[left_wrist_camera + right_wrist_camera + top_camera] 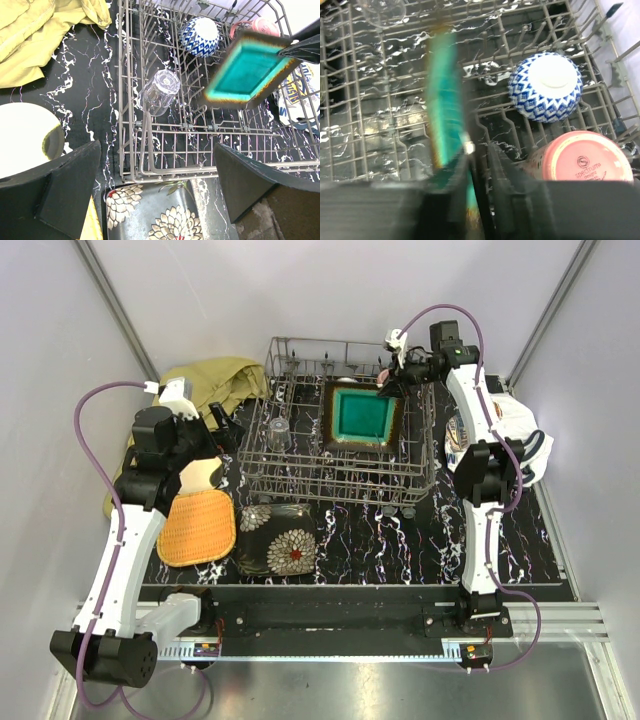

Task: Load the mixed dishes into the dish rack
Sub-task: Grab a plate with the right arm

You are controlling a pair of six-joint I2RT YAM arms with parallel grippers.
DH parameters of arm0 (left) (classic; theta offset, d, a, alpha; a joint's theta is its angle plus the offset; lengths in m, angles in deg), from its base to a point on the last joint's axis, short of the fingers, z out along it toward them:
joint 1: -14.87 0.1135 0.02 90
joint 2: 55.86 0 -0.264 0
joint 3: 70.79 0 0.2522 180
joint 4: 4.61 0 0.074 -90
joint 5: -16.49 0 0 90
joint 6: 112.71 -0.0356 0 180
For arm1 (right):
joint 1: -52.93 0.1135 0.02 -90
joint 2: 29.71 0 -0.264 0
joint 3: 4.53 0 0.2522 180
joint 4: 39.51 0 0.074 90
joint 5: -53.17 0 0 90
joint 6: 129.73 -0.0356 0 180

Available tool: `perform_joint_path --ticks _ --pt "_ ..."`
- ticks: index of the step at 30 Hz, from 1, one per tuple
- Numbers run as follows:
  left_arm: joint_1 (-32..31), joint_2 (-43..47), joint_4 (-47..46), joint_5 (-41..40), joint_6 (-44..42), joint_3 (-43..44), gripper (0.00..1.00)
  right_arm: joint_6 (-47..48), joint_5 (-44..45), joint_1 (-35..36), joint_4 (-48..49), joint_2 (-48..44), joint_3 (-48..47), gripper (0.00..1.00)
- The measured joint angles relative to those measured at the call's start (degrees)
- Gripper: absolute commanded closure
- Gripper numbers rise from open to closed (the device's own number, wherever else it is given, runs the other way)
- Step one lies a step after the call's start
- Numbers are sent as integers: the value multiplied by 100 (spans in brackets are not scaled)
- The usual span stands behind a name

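The dish rack [340, 495] stands at the middle back of the table. A teal square plate [362, 415] tilts inside it, and my right gripper [393, 383] is shut on its far right corner; in the right wrist view the plate's edge [445, 95] runs between the fingers of that gripper [477, 150]. A clear glass [160, 91], a blue-patterned bowl [546, 86] and a pink cup [585, 157] sit in the rack. My left gripper [157, 160] hangs open just left of the rack, behind and to the left of a dark floral plate [150, 212]. An orange woven plate [197, 528] and a cream round plate [25, 135] lie left of the rack.
An olive-yellow cloth [215, 380] is bunched at the back left. A white printed cloth [520, 430] lies right of the rack, beside the right arm. Grey walls close in on both sides and behind.
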Motion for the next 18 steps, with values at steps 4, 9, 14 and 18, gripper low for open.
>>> perform_joint_path --ticks 4,9,14,18 --pt "0 7 0 2 0 0 1 254 155 13 39 -160 149 100" --pt "0 59 20 2 2 0 1 422 210 39 61 -286 315 100" --pt "0 142 22 2 4 0 1 479 219 39 46 -304 319 100" --pt "0 170 22 4 4 0 1 535 293 44 -9 -361 319 100"
